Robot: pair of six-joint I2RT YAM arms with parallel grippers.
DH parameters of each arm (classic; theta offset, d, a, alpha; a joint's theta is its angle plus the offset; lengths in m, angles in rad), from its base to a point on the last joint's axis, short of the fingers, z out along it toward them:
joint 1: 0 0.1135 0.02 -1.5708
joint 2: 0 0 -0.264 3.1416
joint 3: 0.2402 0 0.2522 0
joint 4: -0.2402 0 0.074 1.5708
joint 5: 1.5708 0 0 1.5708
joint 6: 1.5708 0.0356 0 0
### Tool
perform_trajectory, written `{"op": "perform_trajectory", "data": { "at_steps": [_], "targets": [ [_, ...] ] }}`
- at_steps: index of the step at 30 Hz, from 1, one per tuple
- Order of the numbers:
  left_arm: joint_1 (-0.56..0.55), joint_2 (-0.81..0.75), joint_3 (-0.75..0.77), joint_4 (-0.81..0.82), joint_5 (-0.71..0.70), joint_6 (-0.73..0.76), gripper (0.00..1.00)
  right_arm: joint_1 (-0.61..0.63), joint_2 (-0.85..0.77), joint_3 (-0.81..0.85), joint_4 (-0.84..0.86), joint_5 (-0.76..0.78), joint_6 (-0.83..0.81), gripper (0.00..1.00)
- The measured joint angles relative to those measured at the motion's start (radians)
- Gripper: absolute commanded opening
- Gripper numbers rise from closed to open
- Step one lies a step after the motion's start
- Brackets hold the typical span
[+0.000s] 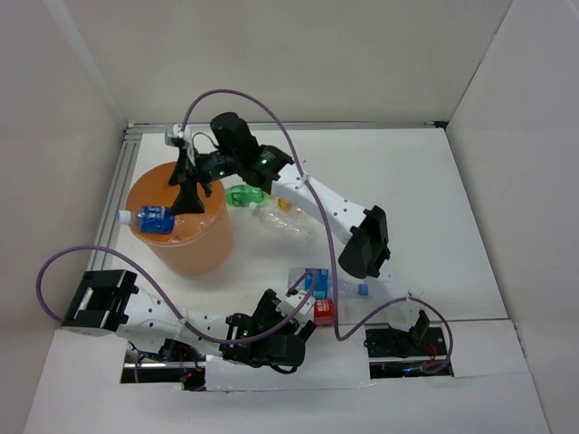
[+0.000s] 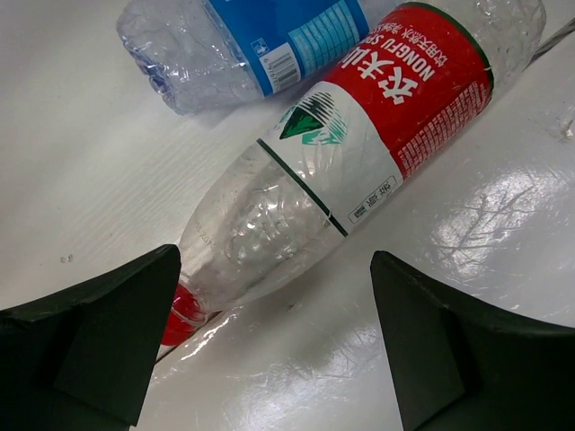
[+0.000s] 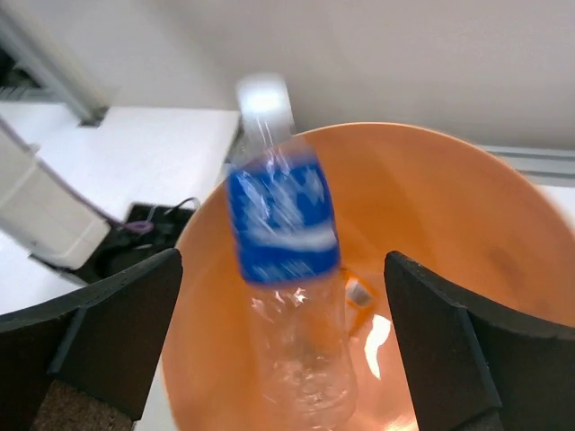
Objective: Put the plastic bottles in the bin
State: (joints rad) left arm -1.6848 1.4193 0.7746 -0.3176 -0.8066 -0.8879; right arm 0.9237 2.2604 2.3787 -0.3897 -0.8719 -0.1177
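The bin (image 1: 210,242), a round orange bucket, stands at the left of the table. My right gripper (image 1: 187,188) hangs over it, open. A clear bottle with a blue label (image 3: 286,242) shows blurred between the spread fingers, touching neither, over the bin's inside (image 3: 467,206). In the top view this bottle (image 1: 154,219) is at the bin's left rim, white cap outward. My left gripper (image 2: 274,350) is open low over the table beside a red-labelled bottle (image 2: 359,153) with a red cap. A second blue-labelled bottle (image 2: 260,40) lies behind it.
A green bottle (image 1: 242,195) and a clear bottle with an orange spot (image 1: 285,219) lie right of the bin, under the right arm. The red-labelled bottle (image 1: 324,312) and the blue-labelled one (image 1: 317,282) lie near the table's front edge. White walls enclose the table.
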Motion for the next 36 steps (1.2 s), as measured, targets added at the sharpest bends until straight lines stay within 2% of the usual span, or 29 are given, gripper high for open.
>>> {"op": "perform_trajectory", "data": {
  "at_steps": [4,7,10,14,15,18,19,22,23,25,29,30,32,33,35,36],
  "targets": [
    [0.0,0.023,0.004,0.013,-0.019,0.039,1.0,-0.076,-0.038,0.018,-0.019,0.049,0.009,1.0],
    [0.0,0.065,0.017,0.051,-0.027,0.105,1.0,-0.198,-0.131,-0.041,-0.065,0.06,-0.006,1.0],
    [0.0,0.105,0.019,0.099,-0.031,0.182,1.0,-0.395,-0.304,-0.209,-0.131,0.047,-0.056,1.0],
    [0.002,0.159,0.021,0.136,-0.006,0.234,0.91,-0.644,-0.513,-0.427,-0.24,0.048,-0.163,1.0],
    [0.002,0.168,0.021,0.14,0.003,0.243,0.8,-0.685,-0.56,-0.48,-0.273,0.051,-0.198,1.0],
    [0.006,0.182,0.021,0.164,0.039,0.255,0.63,-0.742,-0.683,-0.637,-0.374,0.061,-0.287,1.0],
    [0.006,0.185,0.021,0.169,0.044,0.256,0.52,-0.761,-0.722,-0.696,-0.391,0.061,-0.306,1.0],
    [0.009,0.192,0.038,0.164,0.05,0.249,0.3,-0.831,-0.826,-0.869,-0.431,0.059,-0.358,1.0],
    [0.009,0.198,0.053,0.159,0.055,0.25,0.02,-0.864,-0.859,-0.925,-0.435,0.061,-0.373,1.0],
    [0.009,0.21,0.085,0.145,0.075,0.223,0.0,-0.938,-0.913,-1.027,-0.453,0.064,-0.405,0.97],
    [0.005,0.226,0.156,0.055,0.098,0.162,0.0,-1.049,-0.993,-1.17,-0.485,0.048,-0.478,0.82],
    [0.0,0.223,0.181,0.021,0.095,0.146,0.0,-1.072,-1.007,-1.194,-0.502,0.04,-0.502,0.69],
    [-0.013,0.202,0.223,-0.037,0.087,0.119,0.0,-1.116,-1.024,-1.223,-0.537,0.02,-0.566,0.53],
    [-0.023,0.185,0.25,-0.075,0.078,0.104,0.0,-1.139,-1.026,-1.231,-0.564,0.011,-0.602,0.35],
    [-0.039,0.132,0.301,-0.139,0.058,0.081,0.0,-1.181,-1.025,-1.241,-0.6,-0.011,-0.679,0.21],
    [-0.045,0.097,0.324,-0.169,0.041,0.068,0.0,-1.199,-1.022,-1.244,-0.623,-0.016,-0.713,0.19]
  ]
}}
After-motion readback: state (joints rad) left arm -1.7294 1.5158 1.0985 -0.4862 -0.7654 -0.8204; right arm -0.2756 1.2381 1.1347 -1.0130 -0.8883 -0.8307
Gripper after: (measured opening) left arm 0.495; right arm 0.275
